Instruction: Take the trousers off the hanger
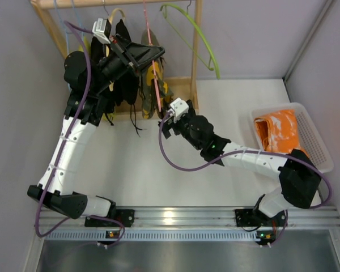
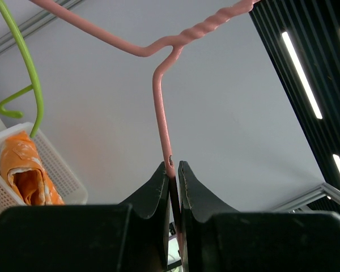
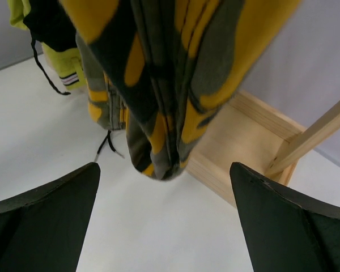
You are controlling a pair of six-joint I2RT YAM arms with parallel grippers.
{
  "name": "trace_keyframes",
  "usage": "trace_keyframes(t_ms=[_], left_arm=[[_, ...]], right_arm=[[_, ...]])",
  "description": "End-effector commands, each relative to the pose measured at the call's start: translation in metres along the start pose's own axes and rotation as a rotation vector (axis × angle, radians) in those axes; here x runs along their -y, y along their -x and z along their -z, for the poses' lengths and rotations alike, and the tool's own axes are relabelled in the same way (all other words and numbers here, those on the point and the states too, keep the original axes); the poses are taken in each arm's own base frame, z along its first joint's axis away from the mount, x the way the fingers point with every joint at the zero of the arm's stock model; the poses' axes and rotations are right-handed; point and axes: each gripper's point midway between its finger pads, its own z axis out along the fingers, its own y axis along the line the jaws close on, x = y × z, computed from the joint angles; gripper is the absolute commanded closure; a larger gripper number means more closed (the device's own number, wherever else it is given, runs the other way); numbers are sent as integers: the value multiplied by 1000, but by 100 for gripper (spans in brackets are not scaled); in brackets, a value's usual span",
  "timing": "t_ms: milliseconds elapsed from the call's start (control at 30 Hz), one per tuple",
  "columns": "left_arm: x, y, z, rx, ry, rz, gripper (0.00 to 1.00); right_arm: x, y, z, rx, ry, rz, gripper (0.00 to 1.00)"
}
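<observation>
Left gripper [image 2: 173,169] — pinching hanger [image 2: 160,107] wire | right gripper [image 3: 163,168] — fingers spread, facing trousers [image 3: 158,85] hem, not touching | trousers hang from hanger on wooden rack [image 3: 246,133]

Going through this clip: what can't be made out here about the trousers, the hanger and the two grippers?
- How the trousers sit on the hanger: the left gripper and its arm cover it in the top view. The right wrist view cuts off the waist at its top edge.
- The hanger's hook: cut off by the left wrist view's top edge.
- Whether the open right gripper has reached the trouser hem: depth unclear.
</observation>
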Motion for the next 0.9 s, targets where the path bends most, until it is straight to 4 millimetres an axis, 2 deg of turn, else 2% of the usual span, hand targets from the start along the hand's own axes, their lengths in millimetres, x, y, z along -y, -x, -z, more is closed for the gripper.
trace_keyframes(t_ms=[0,133,233,400,500,633,667,733,800,867], left_arm=[[106,3,25,71,-285,-221,100],[110,1,28,73,-292,-221,100],[111,0,29,69,-292,-218,100],[114,0,30,73,-298,-214,100],[112,1,29,74,-294,-201,100],[114,1,30,76,-296,-194,100],[113,1,30,75,-295,-193,100],[114,1,30,76,-296,-193,100],[112,0,31,75,-293,-188,100],[112,1,31,78,-291,-186,100]], right_arm=[[6,50,-13,148,-12,-30,1],[6,51,-24,167,-9,3,1],[24,47,-31,154,-46,7,2],[63,46,-35,146,-105,20,17],[76,50,-35,157,-114,29,26],[81,59,-38,178,-96,26,38],[80,62,-39,184,-87,27,44],[80,68,-41,200,-79,27,47],[78,73,-42,210,-69,14,40],[74,80,-44,221,-39,6,25]])
